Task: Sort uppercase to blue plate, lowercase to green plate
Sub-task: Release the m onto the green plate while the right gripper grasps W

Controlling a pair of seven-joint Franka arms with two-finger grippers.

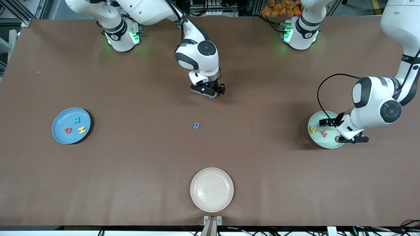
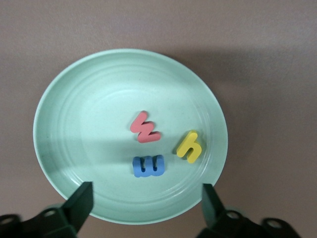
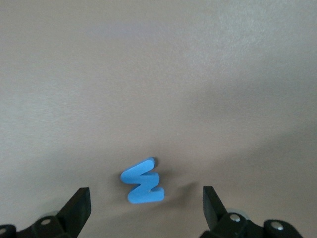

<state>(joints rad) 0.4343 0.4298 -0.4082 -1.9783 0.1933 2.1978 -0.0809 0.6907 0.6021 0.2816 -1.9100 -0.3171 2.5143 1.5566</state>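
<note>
Over the green plate (image 2: 64,99), at the left arm's end of the table, my left gripper (image 2: 147,206) hangs open and holds nothing. On this plate lie a red w (image 2: 145,128), a yellow h (image 2: 189,147) and a blue three-pronged m (image 2: 148,165). Low over the table's middle, my right gripper (image 3: 146,208) is open, and a blue M (image 3: 143,182) lies flat on the table between its fingers, untouched. A blue g (image 1: 196,125) lies on the table nearer the front camera. The blue plate (image 1: 59,131) holds a green R (image 1: 76,120), a red Q (image 1: 68,130) and a yellow H (image 1: 82,129).
A cream plate (image 1: 212,189) with nothing on it sits near the table's front edge, nearer the camera than the blue g. The brown table top stretches bare but for the two blue letters between the three plates.
</note>
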